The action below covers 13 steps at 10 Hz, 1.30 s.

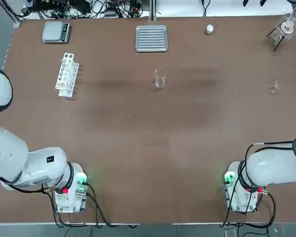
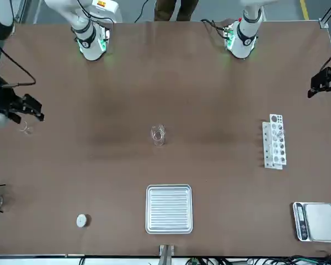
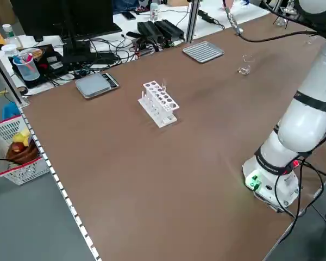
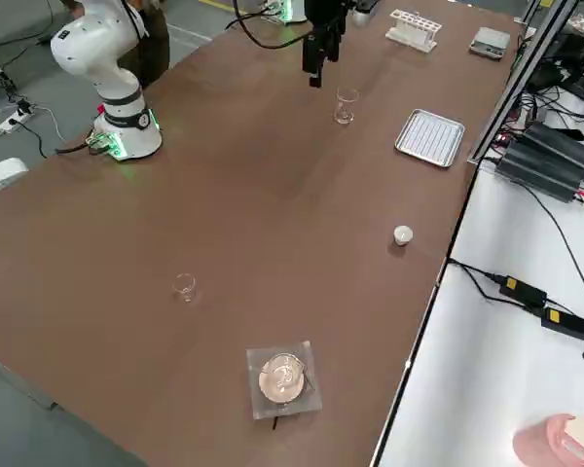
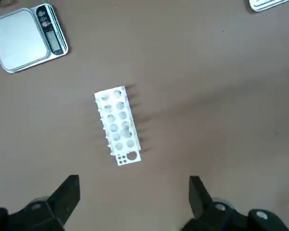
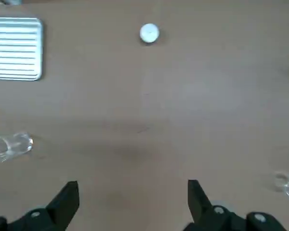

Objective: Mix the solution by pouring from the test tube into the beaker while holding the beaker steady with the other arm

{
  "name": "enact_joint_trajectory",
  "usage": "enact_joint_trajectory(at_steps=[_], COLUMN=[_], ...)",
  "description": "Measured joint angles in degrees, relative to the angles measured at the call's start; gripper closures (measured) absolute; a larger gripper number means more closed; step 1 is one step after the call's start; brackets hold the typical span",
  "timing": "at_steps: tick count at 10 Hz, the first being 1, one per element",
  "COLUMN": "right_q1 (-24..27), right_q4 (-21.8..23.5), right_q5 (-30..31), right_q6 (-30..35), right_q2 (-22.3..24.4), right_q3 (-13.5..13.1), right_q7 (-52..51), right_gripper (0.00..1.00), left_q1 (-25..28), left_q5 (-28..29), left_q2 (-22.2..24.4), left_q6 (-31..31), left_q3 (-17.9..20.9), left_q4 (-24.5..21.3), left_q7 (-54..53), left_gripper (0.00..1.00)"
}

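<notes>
- Big brown desk (image 1: 138,148) is filling the whole scene, with cables and power bricks lying along the far edge and a monitor-cluttered bench sitting off to the robot's left.
- The beaker (image 1: 160,79) is standing upright near the middle of the desk, a bit toward the far side, all by itself. Nothing is touching it.
- A ribbed metal tray (image 1: 151,38) is lying beyond the beaker, near the far edge, well apart from it.
- A white test tube rack (image 1: 67,74) is sitting out on the left side, and a small digital scale (image 1: 56,31) is parked in the far left corner past it.
- The left pincer (image 5: 132,202) is hovering above the desk with the rack right below it, fingers spread wide and holding nothing.
- The right pincer (image 6: 132,204) is hanging over the right half of the desk, also wide open and empty. In its wrist view the beaker is showing off to one side.
- A tiny clear glass piece (image 1: 277,87) is sitting near the right edge, and in the front view the right pincer is floating just beside it.
- A small white round cap (image 1: 209,29) is lying near the far edge, right of the tray.
- A flask on a stand (image 1: 284,28) is sitting in the far right corner.
- Both arm bases are glowing green at the near edge.
</notes>
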<state>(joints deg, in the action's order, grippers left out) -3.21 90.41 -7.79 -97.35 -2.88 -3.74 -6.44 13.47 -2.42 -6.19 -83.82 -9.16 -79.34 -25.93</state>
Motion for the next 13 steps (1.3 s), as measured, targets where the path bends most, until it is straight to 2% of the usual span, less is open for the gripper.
enact_joint_trajectory(at_steps=[2, 5, 7, 9, 13], right_q1=[0.87, 2.45, 3.53, 4.46, 5.81], right_q4=[-0.36, -0.36, -0.26, 0.89, 1.87], right_q5=[-5.18, -12.27, -18.41, -24.18, -36.02], right_q6=[0.38, 0.73, 0.38, -2.26, -9.10], right_q2=[0.00, -0.62, -2.35, -5.40, -13.98], right_q3=[-0.02, -0.14, -0.17, -0.23, -0.17], right_q7=[-8.47, -25.68, -42.42, -60.67, -91.33], right_gripper=[0.00, 0.00, 0.00, 0.00, 0.00], left_q1=[3.63, 7.48, 11.06, 13.96, 19.29], left_q5=[-7.41, -13.28, -23.26, -30.45, -37.94], left_q2=[-1.00, -4.48, -7.22, -10.12, -19.46], left_q6=[-0.23, -0.31, -0.38, -0.35, -0.30], left_q3=[0.32, 0.49, 0.56, 0.58, 0.61], left_q4=[-0.03, -0.05, -0.10, -0.21, -0.47], left_q7=[-6.88, -22.92, -35.10, -47.04, -73.06], left_gripper=[0.00, 0.01, 0.01, 0.01, 0.00])
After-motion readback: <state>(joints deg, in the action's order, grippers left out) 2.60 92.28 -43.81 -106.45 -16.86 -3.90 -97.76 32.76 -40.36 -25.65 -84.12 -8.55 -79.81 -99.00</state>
